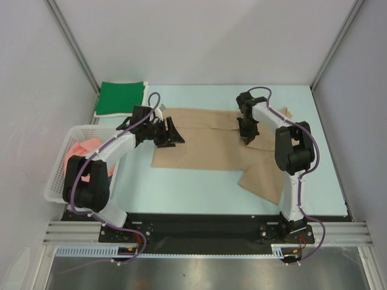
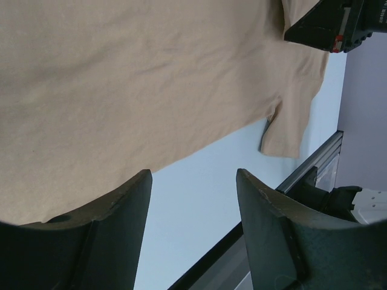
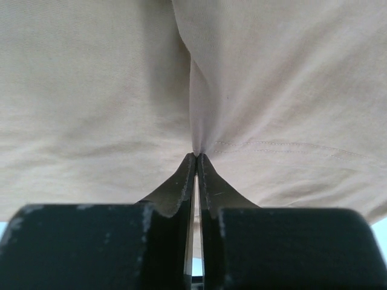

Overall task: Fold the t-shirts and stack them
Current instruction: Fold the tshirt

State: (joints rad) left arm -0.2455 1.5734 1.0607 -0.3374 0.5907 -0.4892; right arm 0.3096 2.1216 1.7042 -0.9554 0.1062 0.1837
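Observation:
The tan t-shirt (image 1: 208,148) lies spread on the pale blue table, one sleeve hanging toward the front right. It covers the upper left of the left wrist view (image 2: 121,90) and fills the right wrist view (image 3: 121,78). My right gripper (image 1: 245,138) is shut on a pinched fold of the tan shirt (image 3: 196,148) near its right middle. My left gripper (image 1: 171,136) is open and empty (image 2: 193,175) over the shirt's left edge. A folded green t-shirt (image 1: 122,96) lies at the back left. A salmon pink t-shirt (image 1: 84,151) sits in the basket. The dark grey-blue shirt is out of view.
A white lattice basket (image 1: 57,175) stands at the left edge beside the left arm. Grey walls enclose the table on three sides. A black rail (image 1: 199,223) runs along the front edge, also visible in the left wrist view (image 2: 302,172).

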